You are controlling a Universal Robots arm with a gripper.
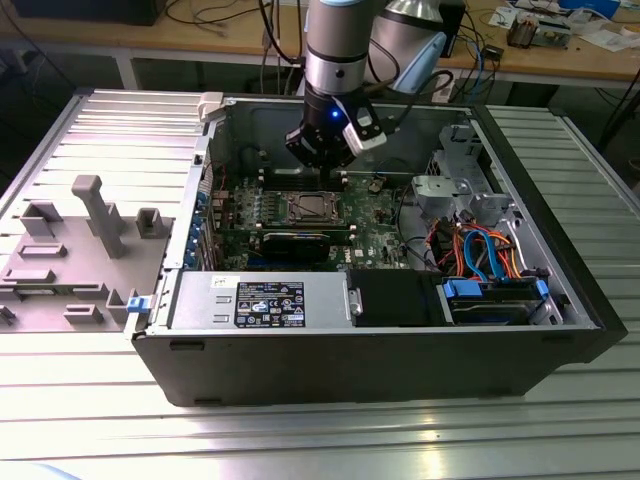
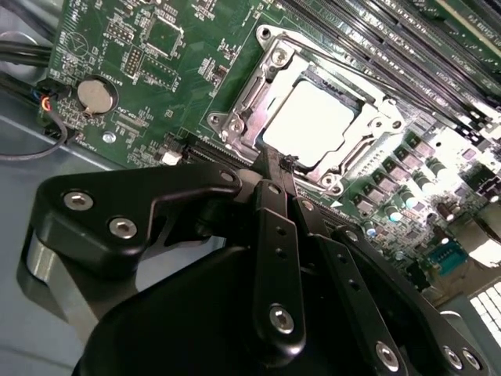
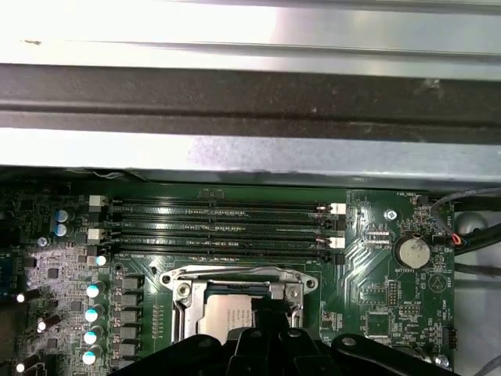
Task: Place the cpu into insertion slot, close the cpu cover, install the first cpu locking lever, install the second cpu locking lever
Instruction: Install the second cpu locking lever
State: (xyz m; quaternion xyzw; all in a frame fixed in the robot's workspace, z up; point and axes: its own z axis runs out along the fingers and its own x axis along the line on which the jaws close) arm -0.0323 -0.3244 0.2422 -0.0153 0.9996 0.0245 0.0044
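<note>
A: What is closest to the camera on the arm?
B: The black gripper. Its two fingers are pressed together and hold nothing. The tips sit right at the edge of the cpu cover.

A: Where is the cpu?
B: The cpu lies flat in the insertion slot, inside the cover's window. The cover is down over it.

A: What is past the slot?
B: A round silver battery sits on the green motherboard, a bit away from the slot. Long black memory slots lie beyond the slot, next to the case wall.
</note>
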